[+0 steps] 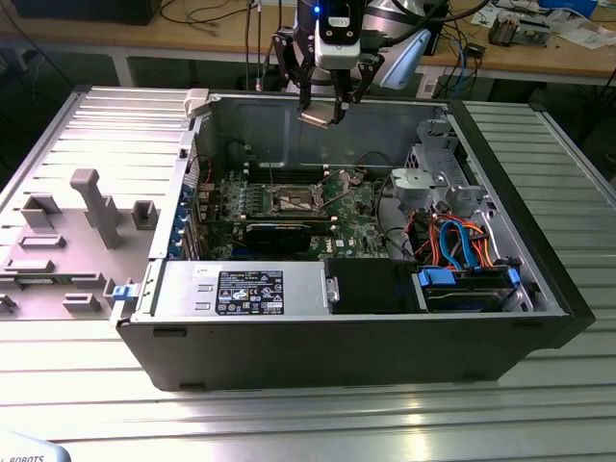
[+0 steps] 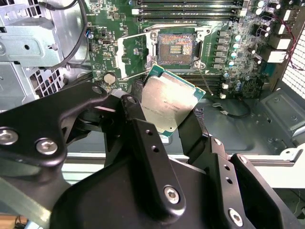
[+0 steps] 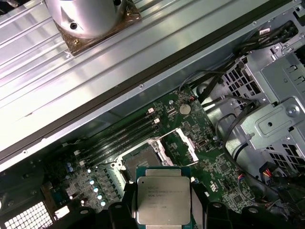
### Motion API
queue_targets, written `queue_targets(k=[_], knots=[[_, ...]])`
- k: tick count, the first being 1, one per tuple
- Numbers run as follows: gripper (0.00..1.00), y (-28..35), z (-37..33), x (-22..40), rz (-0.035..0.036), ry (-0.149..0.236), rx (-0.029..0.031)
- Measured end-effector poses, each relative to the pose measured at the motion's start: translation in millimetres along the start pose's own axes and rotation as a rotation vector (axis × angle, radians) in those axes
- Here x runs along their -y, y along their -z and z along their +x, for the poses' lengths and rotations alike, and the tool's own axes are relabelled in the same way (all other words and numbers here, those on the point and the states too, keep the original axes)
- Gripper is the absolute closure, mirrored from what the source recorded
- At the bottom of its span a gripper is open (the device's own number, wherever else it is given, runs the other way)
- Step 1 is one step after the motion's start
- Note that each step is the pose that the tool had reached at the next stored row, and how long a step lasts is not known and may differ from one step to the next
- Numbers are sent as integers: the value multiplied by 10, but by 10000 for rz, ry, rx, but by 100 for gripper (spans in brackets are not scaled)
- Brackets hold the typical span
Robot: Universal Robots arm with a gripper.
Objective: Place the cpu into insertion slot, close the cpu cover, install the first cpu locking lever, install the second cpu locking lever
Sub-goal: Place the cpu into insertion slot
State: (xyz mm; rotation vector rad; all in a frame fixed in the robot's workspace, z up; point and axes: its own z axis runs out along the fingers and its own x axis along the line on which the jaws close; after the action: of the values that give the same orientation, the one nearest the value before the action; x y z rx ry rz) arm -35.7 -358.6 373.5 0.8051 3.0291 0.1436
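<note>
While an open computer case [image 1: 337,358] is lying on its side on a ribbed metal surface [image 1: 289,423], the robot arm's black pincer [image 1: 323,117] is hanging over the case's far wall, at about twelve o'clock in the exterior view. The pincer is grasping the cpu [image 1: 317,116], its two fingers pressing on opposite edges of the chip. The chip is sitting tilted between them, up in the air and well apart from the green board [image 1: 358,219] below. In the second wrist view the cpu [image 2: 171,100] is showing its silvery-grey metal top, with a thin green rim running around it. The insertion slot [image 1: 294,201] is lying uncovered near the middle of the board, at roughly six o'clock from the pincer in the exterior view. In the second wrist view the insertion slot [image 2: 175,48] is showing its dark centre inside a silvery surround. The cpu cover [image 2: 128,56] is lying swung open just beside the slot, joined to it along one edge, with the board showing through its large window. At nine o'clock in the exterior view a grey tray [image 1: 67,245] carrying upright blocks is resting just beside the case. At four o'clock inside the case, blue and orange cables [image 1: 460,241] are curling above a drive bay.
</note>
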Motion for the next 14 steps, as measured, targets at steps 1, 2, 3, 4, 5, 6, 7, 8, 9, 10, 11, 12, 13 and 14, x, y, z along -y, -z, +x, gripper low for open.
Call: queue_targets(k=[1,2,3,4,5,6,7,8,9,10,11,12,13,14], knots=[[46,0,0,0,0,-45,4],[46,0,0,0,-3,-132,12],[46,0,1,0,-5,-208,18],[46,0,0,0,-6,-343,30],[46,-1,2,1,-9,-474,42],[46,-1,2,1,-9,-512,46],[46,-1,2,1,-10,-525,47],[46,-1,2,1,-10,-526,47],[46,-1,2,1,-10,-529,48],[46,-1,2,1,-10,-533,48],[46,-1,2,1,-10,-533,48],[46,-1,2,1,-10,-534,48],[46,-2,2,1,-10,-534,48],[46,-2,2,1,-11,-534,48]])
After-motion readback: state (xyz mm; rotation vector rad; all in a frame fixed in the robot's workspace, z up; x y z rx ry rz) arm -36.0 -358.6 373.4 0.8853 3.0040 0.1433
